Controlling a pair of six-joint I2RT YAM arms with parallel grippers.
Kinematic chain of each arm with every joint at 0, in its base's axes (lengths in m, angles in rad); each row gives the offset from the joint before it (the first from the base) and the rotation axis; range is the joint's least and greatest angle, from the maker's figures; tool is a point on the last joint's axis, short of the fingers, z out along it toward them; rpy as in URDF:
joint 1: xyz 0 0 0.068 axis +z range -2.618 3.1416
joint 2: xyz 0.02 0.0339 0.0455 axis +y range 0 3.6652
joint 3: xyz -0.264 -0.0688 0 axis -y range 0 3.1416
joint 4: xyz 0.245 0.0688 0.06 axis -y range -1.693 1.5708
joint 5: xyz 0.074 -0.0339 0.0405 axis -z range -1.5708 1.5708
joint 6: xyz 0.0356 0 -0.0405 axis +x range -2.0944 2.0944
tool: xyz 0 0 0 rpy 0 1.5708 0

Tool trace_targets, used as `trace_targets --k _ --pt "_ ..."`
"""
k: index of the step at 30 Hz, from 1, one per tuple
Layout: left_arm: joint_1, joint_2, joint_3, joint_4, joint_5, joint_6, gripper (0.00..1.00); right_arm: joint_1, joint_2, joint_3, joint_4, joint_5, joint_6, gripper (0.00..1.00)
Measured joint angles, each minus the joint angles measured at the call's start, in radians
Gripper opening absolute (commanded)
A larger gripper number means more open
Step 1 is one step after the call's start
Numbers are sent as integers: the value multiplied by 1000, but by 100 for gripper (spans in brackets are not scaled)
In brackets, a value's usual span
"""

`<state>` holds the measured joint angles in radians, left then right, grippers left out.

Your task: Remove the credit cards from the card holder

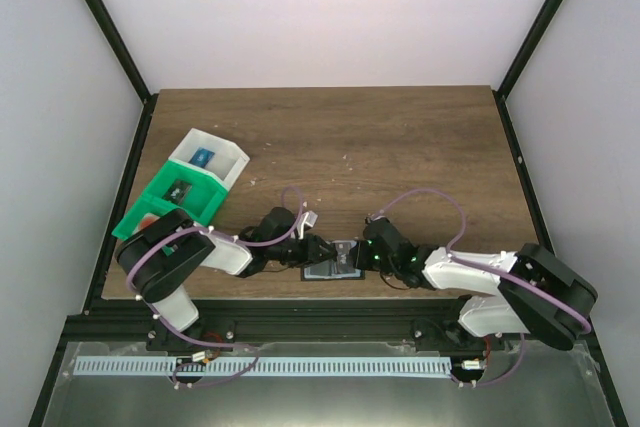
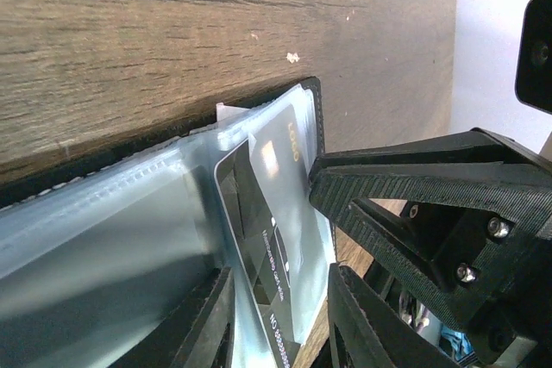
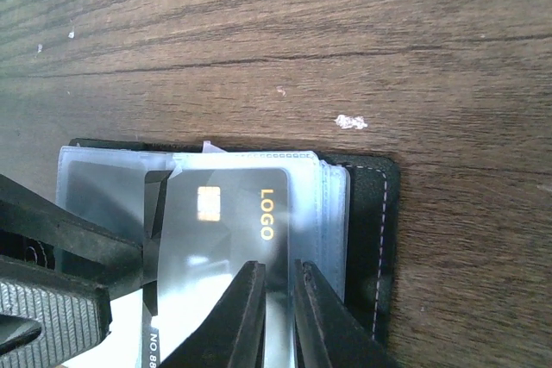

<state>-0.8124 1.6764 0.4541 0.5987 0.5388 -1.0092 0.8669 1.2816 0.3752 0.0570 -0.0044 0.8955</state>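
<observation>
The card holder (image 1: 338, 269) lies open near the table's front edge, between both grippers. Its black cover (image 3: 379, 221) carries clear plastic sleeves. A dark credit card (image 3: 224, 213) with a gold chip and "LOGO" sits in the top sleeve, its bare end sticking out toward the left arm. My right gripper (image 3: 279, 266) is shut on the sleeve's edge, with the card's edge inside it. My left gripper (image 2: 283, 270) is open, one finger on each side of the card's (image 2: 259, 230) bare end. The left fingers (image 3: 78, 232) cross the sleeve in the right wrist view.
A green bin (image 1: 160, 209) and a white bin (image 1: 228, 162) stand side by side at the table's left edge, each with a small item inside. The two grippers (image 1: 322, 250) (image 1: 362, 252) nearly touch over the holder. Black frame rails border the table.
</observation>
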Motion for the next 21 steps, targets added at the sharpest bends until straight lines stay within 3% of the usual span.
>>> trace_targets --k 21 --pt "-8 4 -13 59 -16 -52 34 -1 -24 -43 55 -31 19 12"
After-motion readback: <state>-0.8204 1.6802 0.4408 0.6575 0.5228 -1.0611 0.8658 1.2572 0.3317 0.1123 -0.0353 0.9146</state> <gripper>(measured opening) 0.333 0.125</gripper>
